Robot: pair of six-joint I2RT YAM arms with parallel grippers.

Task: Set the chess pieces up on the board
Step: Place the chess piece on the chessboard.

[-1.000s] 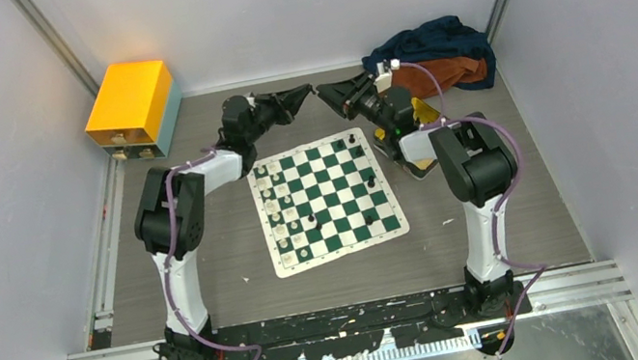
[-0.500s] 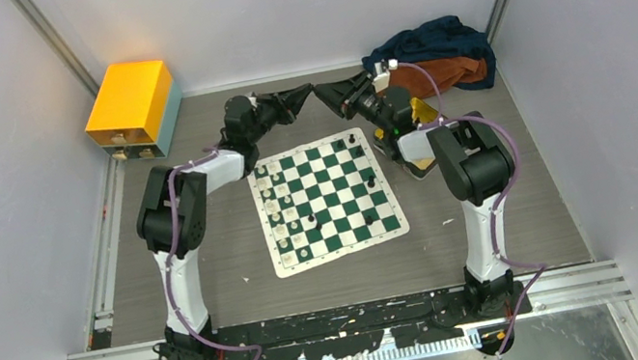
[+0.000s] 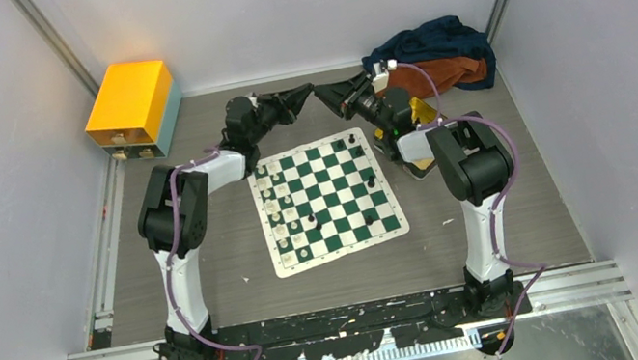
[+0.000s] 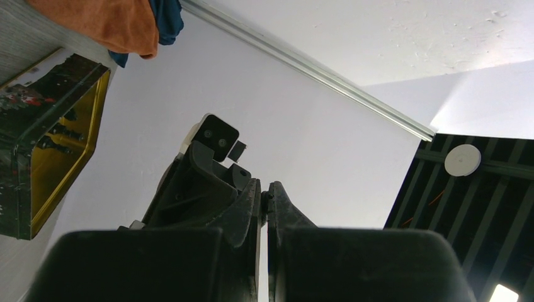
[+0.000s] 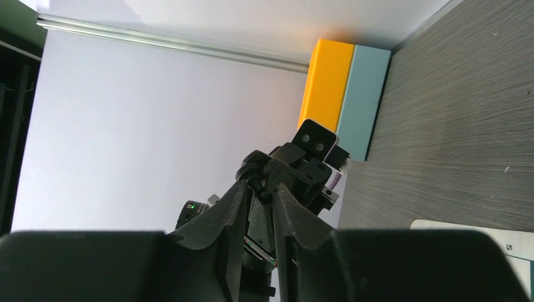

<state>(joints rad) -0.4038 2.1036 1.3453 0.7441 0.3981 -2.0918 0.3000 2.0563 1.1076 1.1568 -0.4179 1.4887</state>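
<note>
The green-and-white board point(image 3: 343, 256) lies mid-table. Cream chess pieces point(image 3: 279, 208) line its left columns; a few black ones point(image 3: 370, 181) stand on the right side, and one point(image 3: 312, 217) stands mid-board. My two grippers meet tip to tip above the table beyond the board's far edge. My left gripper point(image 3: 307, 91) point(image 4: 265, 196) is shut on a tiny black piece point(image 4: 264, 198) at its fingertips. My right gripper point(image 3: 321, 92) point(image 5: 261, 189) has its jaws a little apart on either side of that piece point(image 5: 262, 194).
A gold tin point(image 4: 44, 138) sits right of the board, partly hidden under my right arm point(image 3: 468, 160). An orange and teal box point(image 3: 133, 108) stands at the far left. A blue and orange cloth pile point(image 3: 432, 58) lies at the far right. Walls close in on all sides.
My right gripper has edged left until its tips meet the left gripper's tips. The board and its pieces have not moved.
</note>
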